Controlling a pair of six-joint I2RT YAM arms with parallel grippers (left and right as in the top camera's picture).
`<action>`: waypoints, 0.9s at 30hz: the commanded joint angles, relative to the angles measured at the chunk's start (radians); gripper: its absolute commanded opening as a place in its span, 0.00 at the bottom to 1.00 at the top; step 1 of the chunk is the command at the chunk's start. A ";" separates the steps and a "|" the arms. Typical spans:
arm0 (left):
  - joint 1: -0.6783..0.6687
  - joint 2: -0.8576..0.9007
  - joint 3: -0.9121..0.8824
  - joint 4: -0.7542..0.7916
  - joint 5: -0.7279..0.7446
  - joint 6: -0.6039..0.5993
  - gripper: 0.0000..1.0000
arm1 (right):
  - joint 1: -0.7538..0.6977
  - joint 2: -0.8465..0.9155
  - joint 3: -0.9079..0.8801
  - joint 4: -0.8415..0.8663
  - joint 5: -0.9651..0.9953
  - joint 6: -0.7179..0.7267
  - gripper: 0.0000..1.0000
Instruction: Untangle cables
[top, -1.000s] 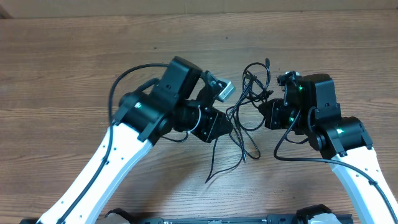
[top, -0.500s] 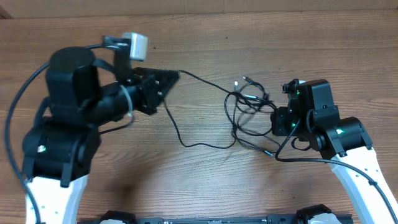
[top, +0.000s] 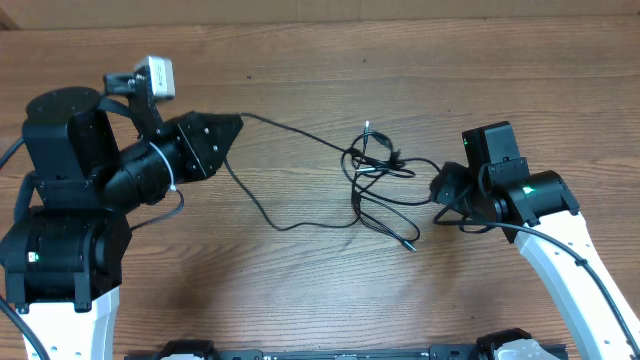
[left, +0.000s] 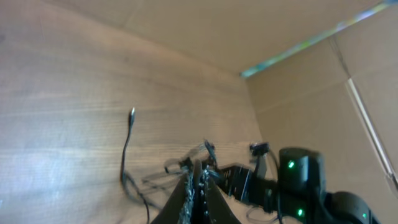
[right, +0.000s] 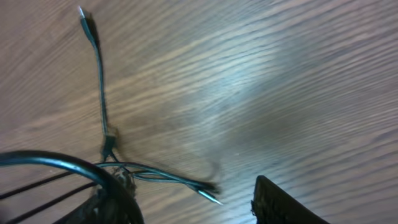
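The thin black cables lie in a loose tangle (top: 372, 165) at the table's middle right. One strand (top: 290, 133) runs taut from the tangle to my left gripper (top: 238, 121), which is shut on it, and a slack length (top: 262, 212) droops below. In the left wrist view the shut fingers (left: 199, 180) point at the tangle, and a plug end (left: 132, 113) shows on the wood. My right gripper (top: 437, 187) stands open just right of the tangle. In the right wrist view a silvery plug (right: 210, 196) lies loose between its spread fingers (right: 280, 202), and another cable end (right: 83, 14) lies farther out.
The wooden table (top: 300, 60) carries nothing else. A cardboard wall (left: 249, 31) rises behind the far edge. The right arm's own thick black wire (right: 56, 163) loops across the lower left of its wrist view.
My left arm has swung far left and back with one cable, drawing it out of the tangle. The tangle slid left. My right gripper has opened and let go.
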 joint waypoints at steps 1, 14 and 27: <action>0.008 0.007 0.032 -0.081 -0.024 0.026 0.04 | -0.006 -0.002 0.012 0.034 -0.085 0.037 0.71; -0.041 0.205 0.032 -0.274 -0.034 -0.074 0.04 | -0.006 -0.196 0.052 0.185 -0.519 -0.064 0.74; -0.070 0.329 0.032 -0.270 -0.205 -0.181 0.04 | 0.066 -0.163 -0.013 0.188 -0.649 -0.004 0.90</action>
